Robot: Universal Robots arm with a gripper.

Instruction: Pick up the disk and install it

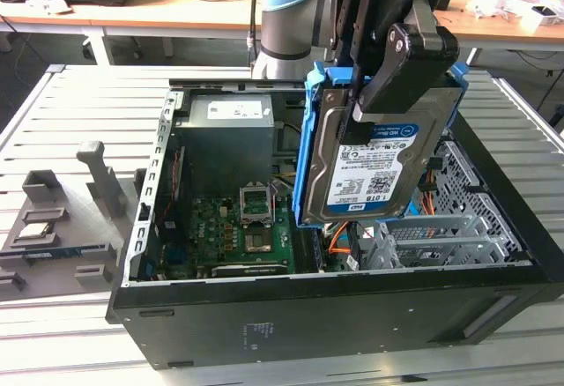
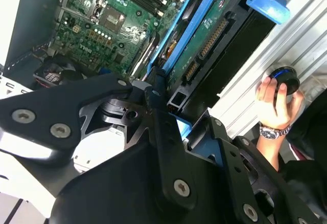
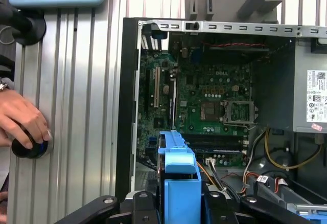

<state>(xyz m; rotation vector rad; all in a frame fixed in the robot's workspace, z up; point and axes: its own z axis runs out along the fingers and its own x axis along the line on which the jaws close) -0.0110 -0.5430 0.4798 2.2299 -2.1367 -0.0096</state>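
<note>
Above open computer case [image 1: 335, 302], I see gripper [image 1: 357, 108] clenched on disk [image 1: 374, 170], lifted clear, tilted, label facing exterior camera, blue bracket around it. Motherboard [image 3: 204, 101] lies inside case below disk. Beside case, on slatted table [image 3: 92, 106], person's hand [image 3: 23, 119] rests on round black knob [image 3: 30, 147].

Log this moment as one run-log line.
gripper: shut on disk | disk: lifted, tilted above open computer case | installed: not yet

Silver-grey metal disk [image 1: 388, 170] in glossy blue plastic bracket, paper label; matt black gripper [image 1: 357, 113]; ribbed bare-aluminium table [image 1: 79, 108].
</note>
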